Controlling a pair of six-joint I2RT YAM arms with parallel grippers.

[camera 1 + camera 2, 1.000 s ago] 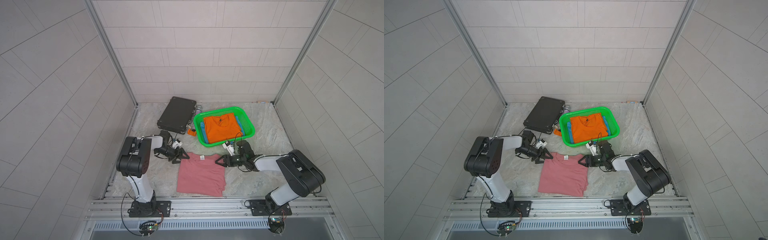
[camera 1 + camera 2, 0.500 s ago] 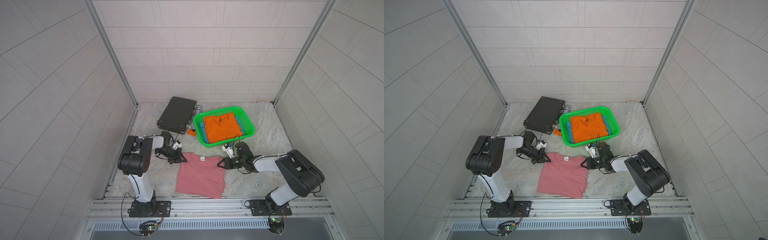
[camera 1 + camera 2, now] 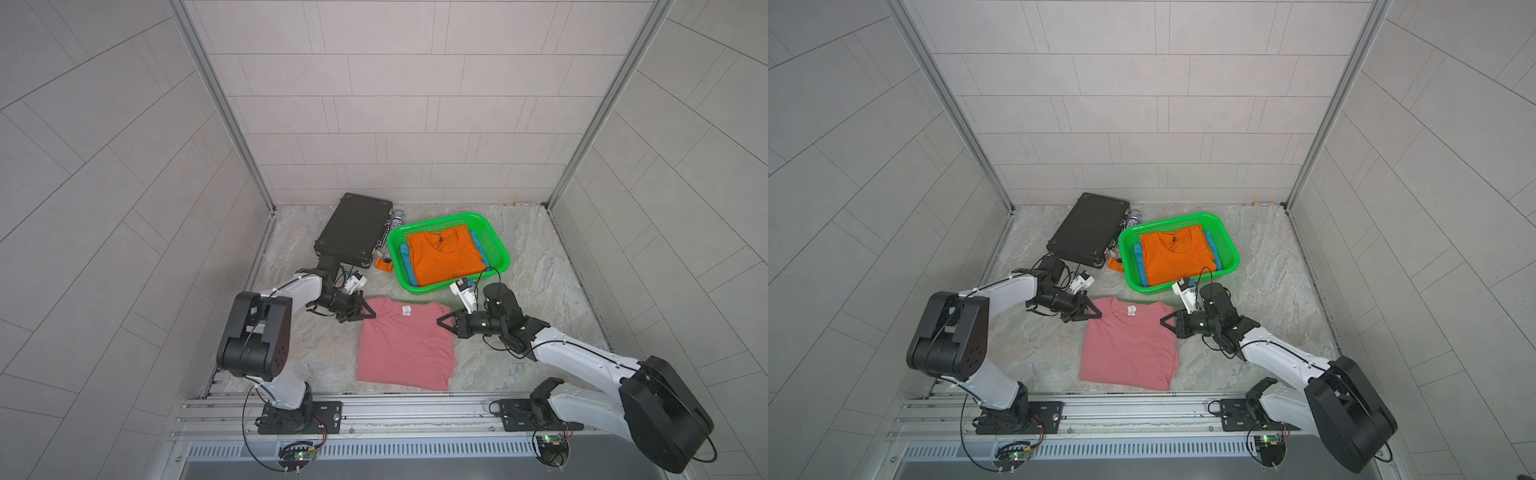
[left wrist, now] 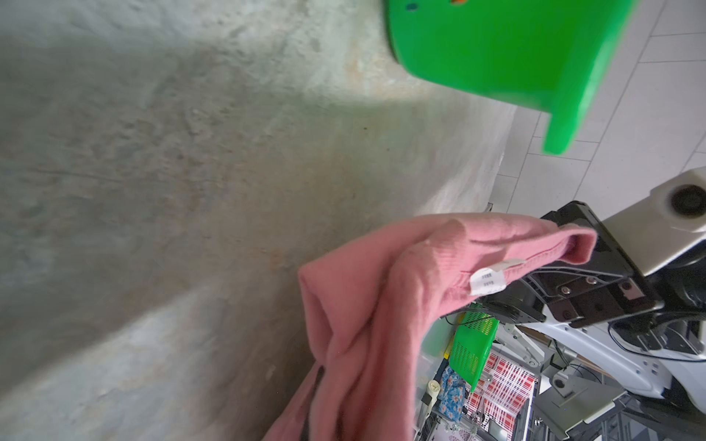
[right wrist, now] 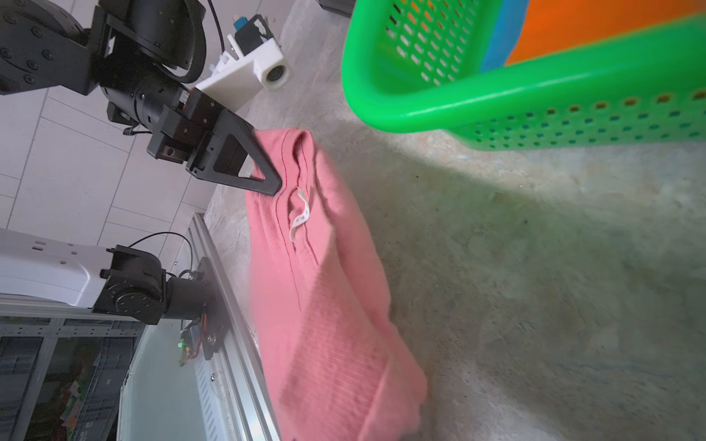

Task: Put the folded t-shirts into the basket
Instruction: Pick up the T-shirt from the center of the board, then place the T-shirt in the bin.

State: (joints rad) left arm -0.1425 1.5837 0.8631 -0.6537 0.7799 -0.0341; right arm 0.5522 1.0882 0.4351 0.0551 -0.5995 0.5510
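Holds the pink shirt (image 3: 405,345) by both collar-side corners. Pinches one corner with the left gripper (image 3: 368,314), jaws closed on the cloth. Pinches the opposite corner with the right gripper (image 3: 441,322), jaws likewise clamped on fabric.

In both top views, looks almost flat on the stone table (image 3: 540,291): spread near the front rail, collar end just short of the green basket (image 3: 440,222), outside it, white label (image 3: 406,309) at the neckline.

From the wrist cameras, reads differently: collar edge raised off the table and sagging between the two grips. From the right wrist, shows triangular black fingers (image 5: 259,160) biting the hem beside the collar. From the left wrist, shows the rolled corner tucked into the opposite jaws.

Only from above: orange shirt (image 3: 442,257) lying inside the basket on top of a blue shirt (image 3: 407,266), blue peeking out at both sides; black case (image 3: 353,232) just beside the basket; small orange block (image 3: 384,266) between them. From the right wrist, only slivers of orange and blue over the perforated wall.
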